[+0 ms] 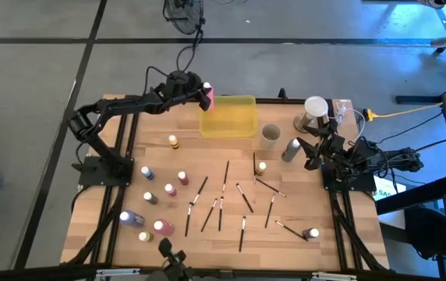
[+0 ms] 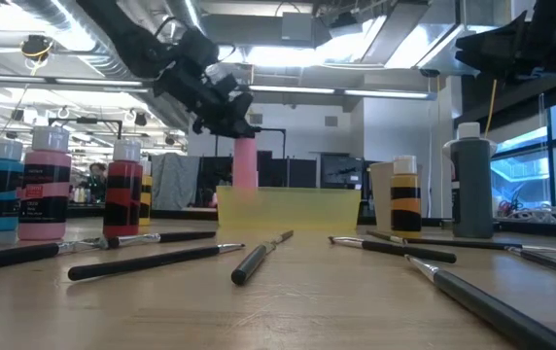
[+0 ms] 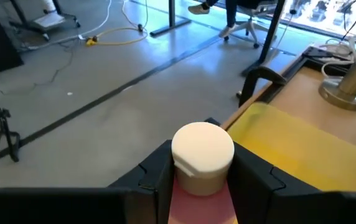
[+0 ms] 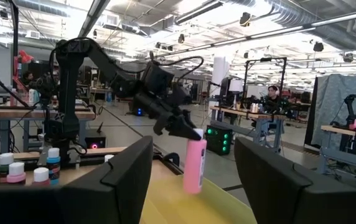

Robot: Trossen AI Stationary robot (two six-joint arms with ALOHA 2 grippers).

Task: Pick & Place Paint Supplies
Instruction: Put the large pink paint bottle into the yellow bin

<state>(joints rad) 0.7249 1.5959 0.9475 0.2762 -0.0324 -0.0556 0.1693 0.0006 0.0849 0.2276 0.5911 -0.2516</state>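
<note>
The left gripper (image 1: 206, 95) is clamped on a pink bottle (image 1: 208, 97) and holds it upright in the air at the left far corner of the yellow tray (image 1: 228, 123), with the bottom of the bottle hanging above the tray rim. In the left wrist view the white cap of the bottle (image 3: 203, 151) sits between the two dark fingers (image 3: 156, 177), which press its sides, and the yellow tray (image 3: 302, 146) lies just beyond it. The low view shows something the view from above does not: the pink bottle (image 2: 245, 160) hangs behind the tray wall (image 2: 288, 209) and its lower end is hidden, so I cannot tell there if it touches the tray. The right wrist view shows the bottle (image 4: 194, 165) from the other side, held at its top by the left gripper (image 4: 187, 130). The tray looks to have nothing inside it. The right gripper (image 1: 310, 154) waits at the right edge of the table with its fingers (image 4: 121, 180) apart and nothing between them, near a grey bottle (image 1: 290, 150) and a beige cup (image 1: 270, 135). Many other small bottles and dark brushes (image 1: 224, 179) lie spread on the wooden table (image 1: 207, 242).
</note>
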